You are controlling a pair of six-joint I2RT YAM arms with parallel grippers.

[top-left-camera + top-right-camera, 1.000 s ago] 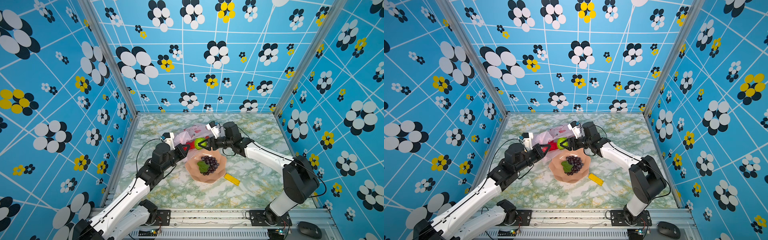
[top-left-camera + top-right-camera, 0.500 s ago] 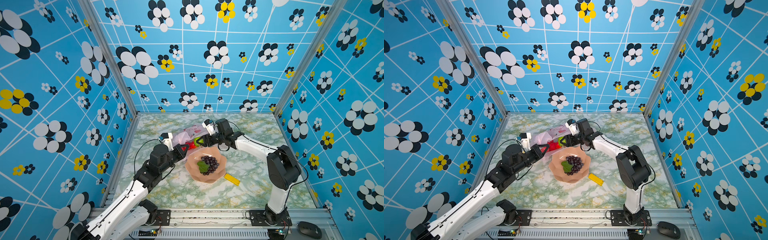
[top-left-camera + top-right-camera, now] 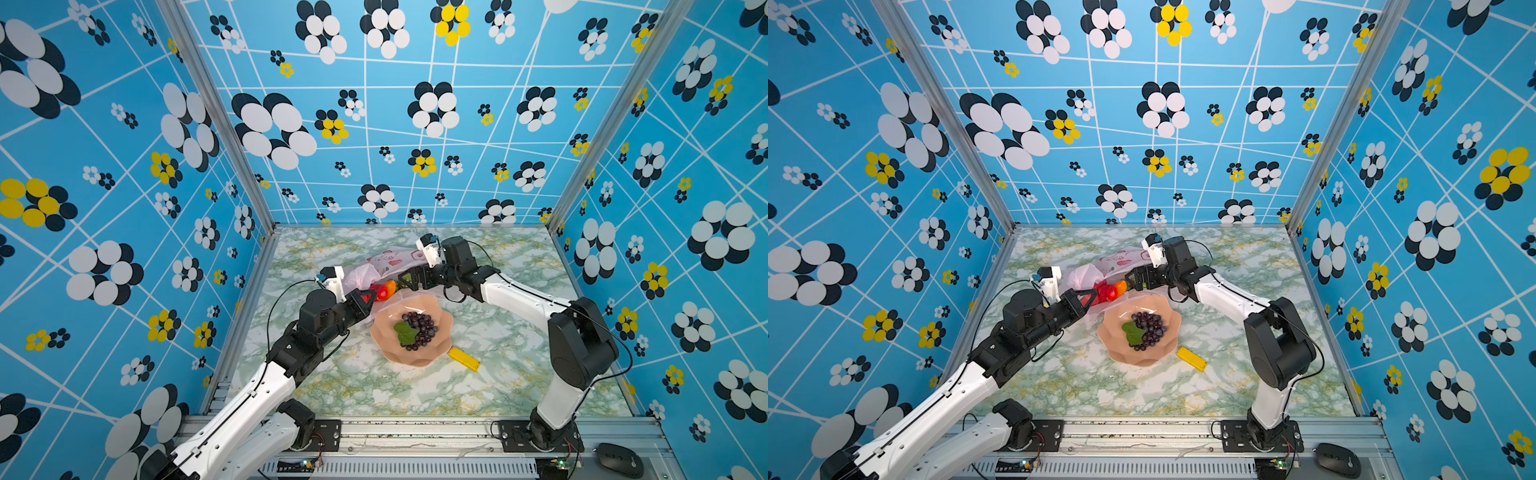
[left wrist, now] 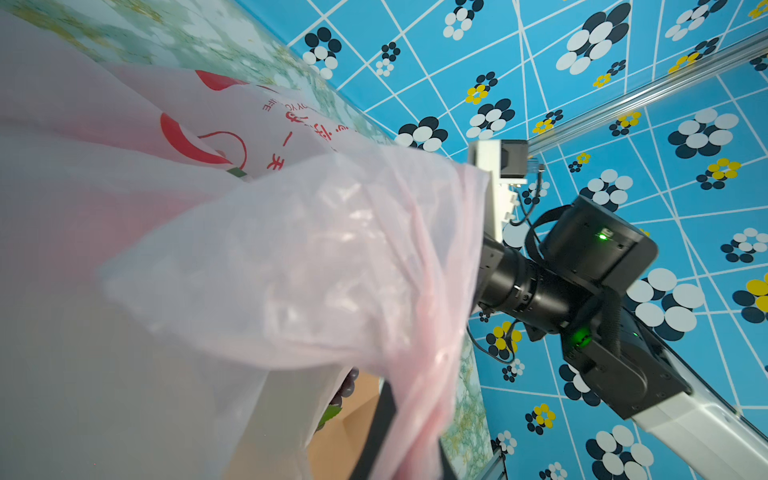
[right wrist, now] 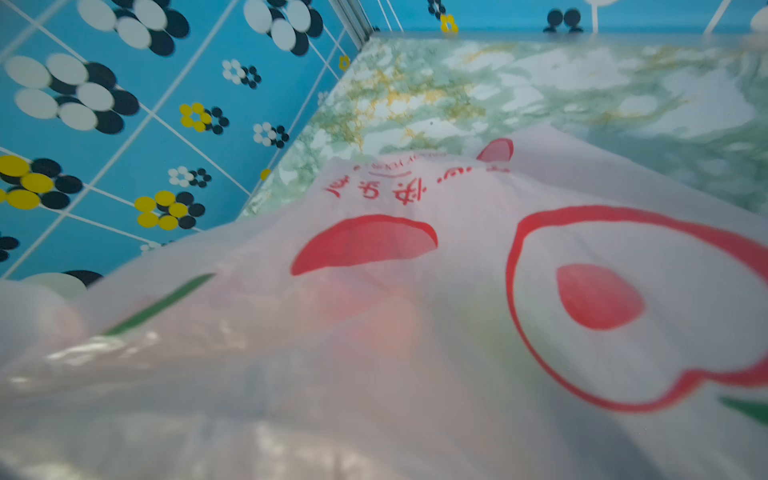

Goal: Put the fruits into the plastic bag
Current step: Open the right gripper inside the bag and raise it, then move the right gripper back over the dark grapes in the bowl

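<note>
Plastic bag lay on the table behind the plate. Left gripper was clamped on its rim. Red-orange fruits sat at the bag mouth and grapes on the plate. Right gripper was at the mouth; its jaw state was not discernible.

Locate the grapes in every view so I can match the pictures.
Top view: the grapes lie on the pink plate, between the two arms.
Top view: the grapes sit on the same plate.
Left wrist: only a dark sliver shows under the plastic bag.
Right wrist: not in it; the bag fills the picture.
Shared landmark: the pink plate.
</note>
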